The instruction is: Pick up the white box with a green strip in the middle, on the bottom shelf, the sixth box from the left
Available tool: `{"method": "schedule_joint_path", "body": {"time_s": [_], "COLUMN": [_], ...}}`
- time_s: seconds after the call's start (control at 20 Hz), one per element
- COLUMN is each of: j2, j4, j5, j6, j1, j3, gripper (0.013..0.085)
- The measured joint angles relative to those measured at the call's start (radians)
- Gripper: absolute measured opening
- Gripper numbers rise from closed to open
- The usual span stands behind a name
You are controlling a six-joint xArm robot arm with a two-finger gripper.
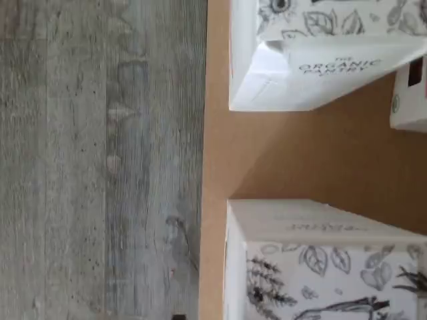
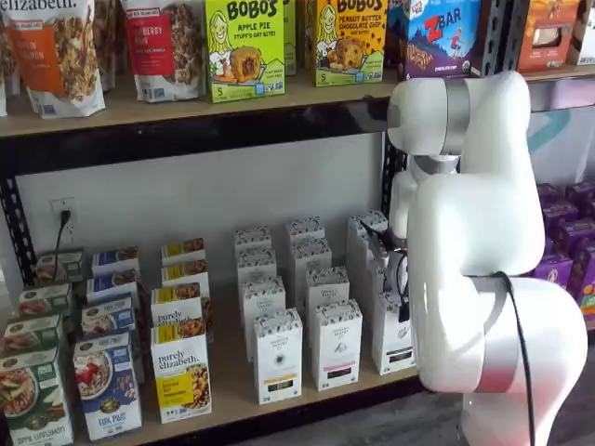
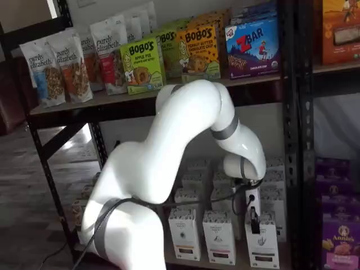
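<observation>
The gripper (image 3: 253, 220) hangs at the end of the white arm (image 3: 185, 135), low over the bottom shelf (image 2: 232, 395), just above the front box of the rightmost white row. In a shelf view only dark finger parts show against the carton, side-on, so I cannot tell whether they stand apart or closed, and no box is seen held between them. In the other shelf view the arm's body covers most of the tool; a dark piece with a cable shows beside the cartons.

The white box (image 3: 262, 244) stands directly below the gripper — upright at the shelf's front edge, with a dark strip near its base. In a shelf view (image 2: 393, 339) it is the front carton nearest the arm, partly hidden by it. Two like cartons (image 3: 219, 239) stand in a row beside it, away from the tool, each with its own row behind.

The wrist view looks down on tan shelf board (image 1: 267, 153) with grey wood-look floor (image 1: 100, 160) past its edge. Two white cartons with leaf drawings show there — one reading "ORGANIC PANTRY" (image 1: 320, 73), the other (image 1: 320, 260) across a bare gap of board from it. Which of them is the task's box I cannot tell.
</observation>
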Motion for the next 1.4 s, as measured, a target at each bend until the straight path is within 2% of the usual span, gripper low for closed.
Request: {"method": "schedule_joint_path", "body": {"time_s": [0.2,0.5,0.7,0.8,0.85,0.95,1.0,1.05,1.2,1.25,1.3,1.4], "j2": [0.023,0.049,0.057,0.058,0.058,0.056,0.055,0.054,0.052,0.050,0.048,0.046], "j4": [-0.070,-0.146,-0.117,-0.097,-0.096,-0.095,-0.095,-0.098,-0.115,-0.105,-0.101,-0.099], "j5": [-0.011,-0.034,-0.034,-0.033,-0.034,-0.031,-0.029,-0.028,-0.024,-0.027,-0.029,-0.028], "j6": [0.067,0.138,0.111,0.093,0.091,0.089,0.089,0.092,0.107,0.098,0.095,0.094], "j1": [0.004,0.008,0.007,0.006,0.005,0.004,0.004,0.004,0.004,0.004,0.004,0.005], "j3": [-0.012,-0.022,-0.030,-0.033,-0.032,-0.033,-0.033,-0.033,-0.031,-0.028,-0.027,-0.024], "gripper": [0.0850,0.0850,0.0850,0.0770,0.0770,0.0690,0.0690,0.0650,0.0650,0.0610,0.0610,0.0530]}}
